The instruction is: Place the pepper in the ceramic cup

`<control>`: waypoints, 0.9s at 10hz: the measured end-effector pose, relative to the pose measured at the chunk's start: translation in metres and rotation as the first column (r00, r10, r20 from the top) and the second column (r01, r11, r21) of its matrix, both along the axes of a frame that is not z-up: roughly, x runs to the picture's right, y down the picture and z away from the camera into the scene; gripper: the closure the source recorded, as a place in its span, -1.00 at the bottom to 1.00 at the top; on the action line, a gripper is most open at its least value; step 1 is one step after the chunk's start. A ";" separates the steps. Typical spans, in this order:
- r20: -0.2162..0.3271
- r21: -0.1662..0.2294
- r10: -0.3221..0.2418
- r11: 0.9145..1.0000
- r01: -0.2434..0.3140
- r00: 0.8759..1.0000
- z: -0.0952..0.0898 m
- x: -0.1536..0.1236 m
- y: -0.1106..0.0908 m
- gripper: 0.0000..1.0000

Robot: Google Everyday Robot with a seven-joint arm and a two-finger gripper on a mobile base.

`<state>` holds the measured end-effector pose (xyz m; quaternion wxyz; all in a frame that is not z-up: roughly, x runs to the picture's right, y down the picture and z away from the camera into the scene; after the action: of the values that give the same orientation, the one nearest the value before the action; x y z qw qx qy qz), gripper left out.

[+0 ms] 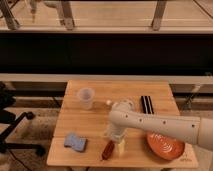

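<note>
1. The robot's gripper (119, 145) hangs low over the front half of the wooden bench (95, 122), pointing straight down from a pale arm (165, 127) that reaches in from the right; a descent from above suits a thing lying flat on the wood
2. The pepper (107, 149), red and glossy, lies near the front edge of the bench, just left of the gripper's lower end; it is not in the cup
3. The gripper is open, but it cannot be told here whether it touches the pepper, which appears to rest on the wood rather than hang from anything
4. The ceramic cup (86, 97) stands upright towards the back left of the bench, mouth up and well apart from the pepper, with bare wood between them; standing that way, it can take a drop from above
5. The step in hand looks like the pick-up, so the lift, the carry to the cup and the release all seem yet to be done
6. A blue sponge (75, 141) lies left of the pepper, an orange plate (167, 145) sits at the front right partly under the arm, and a black object (146, 104) lies at the back right; none of them blocks the way to the cup
7. The slim, rounded pepper may well roll or slip from a grip, and the light cup could tip if nudged at its rim
</note>
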<state>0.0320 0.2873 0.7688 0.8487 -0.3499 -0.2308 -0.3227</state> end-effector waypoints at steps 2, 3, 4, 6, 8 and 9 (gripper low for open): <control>0.003 0.002 -0.004 1.000 0.004 1.000 0.001 -0.003 -0.002 0.02; 0.004 0.001 -0.004 1.000 0.004 1.000 0.002 -0.004 -0.002 0.06; 0.000 0.000 -0.006 1.000 0.006 1.000 0.003 -0.003 -0.002 0.06; -0.001 -0.001 -0.012 1.000 0.012 1.000 0.003 -0.003 -0.002 0.09; -0.004 -0.001 -0.013 1.000 0.013 1.000 0.003 -0.003 -0.001 0.18; -0.005 -0.002 -0.013 1.000 0.013 1.000 0.003 -0.002 0.000 0.18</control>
<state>0.0302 0.2872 0.7717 0.8469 -0.3529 -0.2265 -0.3270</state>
